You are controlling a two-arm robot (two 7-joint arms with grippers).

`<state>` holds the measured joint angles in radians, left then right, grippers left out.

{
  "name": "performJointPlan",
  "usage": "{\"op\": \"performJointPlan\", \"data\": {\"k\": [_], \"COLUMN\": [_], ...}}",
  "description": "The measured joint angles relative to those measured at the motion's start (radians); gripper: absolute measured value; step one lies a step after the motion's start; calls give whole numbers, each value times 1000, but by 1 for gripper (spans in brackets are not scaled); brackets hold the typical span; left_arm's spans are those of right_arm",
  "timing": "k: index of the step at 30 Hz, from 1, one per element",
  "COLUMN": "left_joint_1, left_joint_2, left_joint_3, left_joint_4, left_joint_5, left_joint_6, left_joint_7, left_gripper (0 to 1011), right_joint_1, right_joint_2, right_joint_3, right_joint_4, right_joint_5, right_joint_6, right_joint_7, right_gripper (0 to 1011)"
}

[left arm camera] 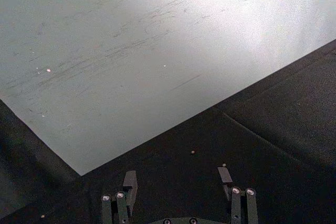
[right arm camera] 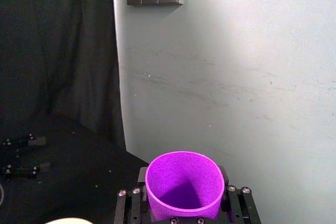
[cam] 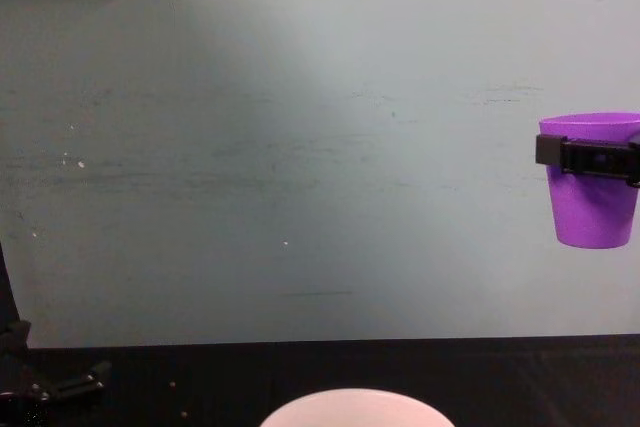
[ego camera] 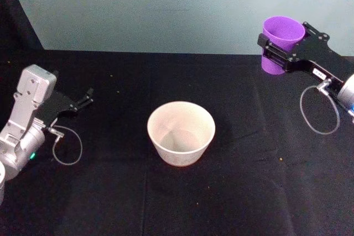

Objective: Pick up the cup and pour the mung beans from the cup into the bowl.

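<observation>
The fingers [right arm camera: 129,208] of the right gripper [ego camera: 281,54] are clamped on the purple plastic cup [ego camera: 283,31], one on each side of its wall just below the rim. They hold it upright in the air over the far right corner of the black worktop [ego camera: 249,192], well apart from the bowl [ego camera: 166,150]. The cup is probably light and thin-walled, stiff enough to keep its round mouth in this grip but likely to flex under a harder squeeze. Its smooth skin looks slippery. The high hold seems the right place, since the wall widens towards the rim and so should not slide down through the jaws. Once the cup is tipped that help is lost, so the pour calls for a slow turn. The cup is a plain bright purple, tapering to a narrower base, and its inside is shaded, so I cannot make out whether there are beans in it. The bowl, pale pinkish-white and much wider than the cup, stands near the middle of the worktop with its mouth open upward. A few loose specks lie on the cloth. The left gripper [left arm camera: 177,177] rests parked near the left edge, its fingers apart and empty.
</observation>
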<state>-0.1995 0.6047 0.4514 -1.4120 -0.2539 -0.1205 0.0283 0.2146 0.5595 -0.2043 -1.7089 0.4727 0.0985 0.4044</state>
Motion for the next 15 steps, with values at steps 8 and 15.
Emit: {"op": "performJointPlan", "data": {"k": [8, 15], "left_joint_1": [0, 0], "left_joint_2": [0, 0], "left_joint_3": [0, 0], "left_joint_4": [0, 0], "left_joint_5": [0, 0], "left_joint_6": [0, 0], "left_joint_7": [0, 0], "left_gripper": [1000, 1000], "right_joint_1": [0, 0], "right_joint_2": [0, 0], "right_joint_3": [0, 0], "right_joint_4": [0, 0], "right_joint_5": [0, 0], "right_joint_6": [0, 0], "right_joint_7": [0, 0], "right_gripper": [750, 750]}}
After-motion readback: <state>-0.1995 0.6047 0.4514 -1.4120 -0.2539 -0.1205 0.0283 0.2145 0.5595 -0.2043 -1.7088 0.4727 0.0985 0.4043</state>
